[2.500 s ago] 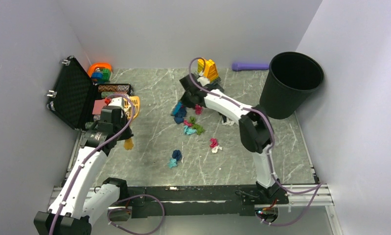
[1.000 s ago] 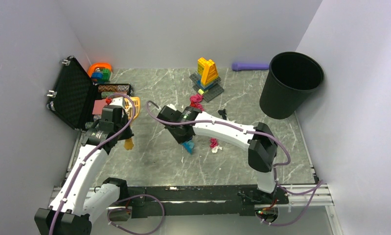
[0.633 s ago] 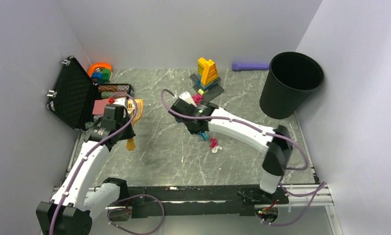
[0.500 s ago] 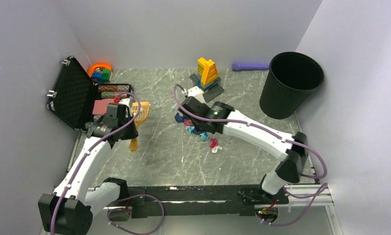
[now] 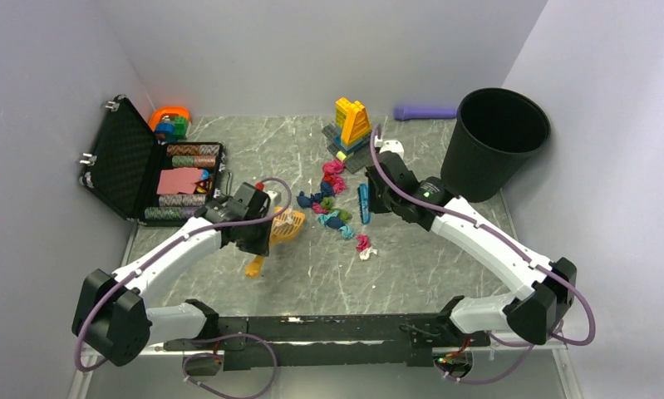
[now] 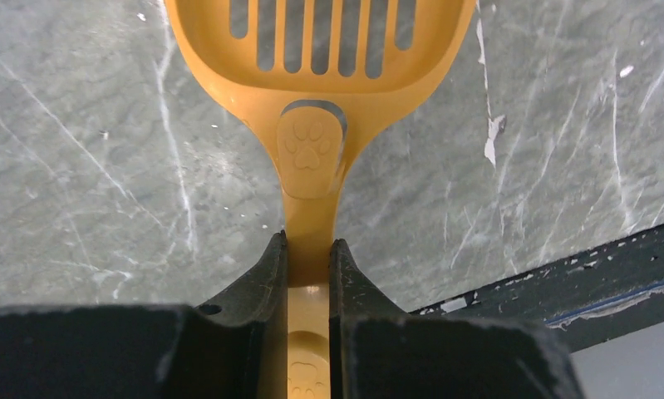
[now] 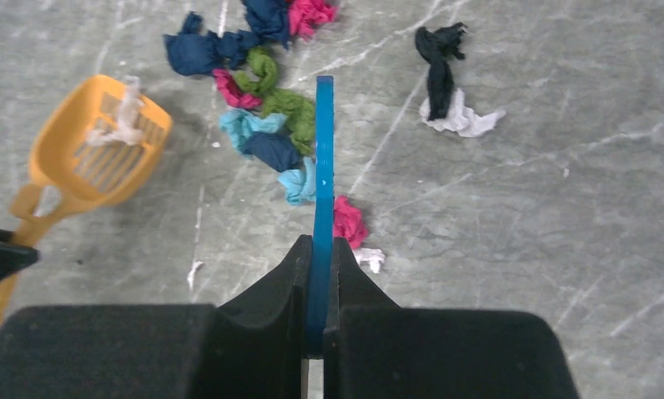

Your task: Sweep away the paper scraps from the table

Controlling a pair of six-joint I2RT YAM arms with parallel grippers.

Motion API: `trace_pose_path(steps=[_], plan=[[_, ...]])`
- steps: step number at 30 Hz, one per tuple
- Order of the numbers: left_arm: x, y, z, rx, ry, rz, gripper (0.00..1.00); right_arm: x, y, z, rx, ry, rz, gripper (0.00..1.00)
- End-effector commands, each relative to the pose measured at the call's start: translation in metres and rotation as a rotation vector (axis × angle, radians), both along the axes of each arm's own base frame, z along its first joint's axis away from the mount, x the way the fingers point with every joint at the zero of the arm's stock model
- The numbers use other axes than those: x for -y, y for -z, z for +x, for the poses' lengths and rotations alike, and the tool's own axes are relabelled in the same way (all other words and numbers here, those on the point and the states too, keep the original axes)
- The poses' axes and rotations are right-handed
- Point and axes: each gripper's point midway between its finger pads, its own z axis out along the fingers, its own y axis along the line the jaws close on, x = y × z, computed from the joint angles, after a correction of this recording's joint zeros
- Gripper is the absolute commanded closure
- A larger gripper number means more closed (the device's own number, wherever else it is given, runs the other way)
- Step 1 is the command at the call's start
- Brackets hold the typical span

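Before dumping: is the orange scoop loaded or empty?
Nearly empty: one white scrap lies in the scoop; the coloured scraps lie on the table.

The top camera looks steeply down from above and behind the arm bases over the whole table (image 5: 328, 266), the left wrist camera sits close over the orange scoop (image 6: 312, 150) in its upper frame, and the right wrist camera, farther off, shares that scoop at its left edge and the paper scraps (image 7: 266, 150) with the top view.

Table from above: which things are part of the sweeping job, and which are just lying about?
Job: scraps, scoop in left claw, blue blade in right claw, probably bin.
Lying about: brick build, chip case, purple tube.
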Motion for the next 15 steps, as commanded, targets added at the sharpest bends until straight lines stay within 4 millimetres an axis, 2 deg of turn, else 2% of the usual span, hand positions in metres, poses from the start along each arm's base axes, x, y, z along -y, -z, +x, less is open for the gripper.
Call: trace_pose_path(steps=[1, 4, 7, 11, 15], plan=[[0.014, -0.015, 0.001, 0.041, 0.025, 0.003, 1.00, -0.020, -0.019, 0.005, 0.040, -0.065, 0.125, 1.00], [0.023, -0.012, -0.008, 0.015, 0.077, 0.030, 1.00, -0.016, -0.011, 0.010, 0.020, -0.066, 0.075, 1.00], [0.019, -0.009, -0.014, -0.012, 0.108, 0.112, 1.00, -0.006, -0.004, 0.018, 0.009, -0.017, 0.007, 1.00], [0.020, -0.009, -0.025, -0.054, 0.166, 0.173, 1.00, 0.024, 0.002, 0.024, -0.006, 0.137, -0.100, 1.00], [0.023, -0.012, -0.036, -0.067, 0.213, 0.186, 1.00, 0.053, 0.004, 0.021, -0.001, 0.252, -0.152, 1.00]])
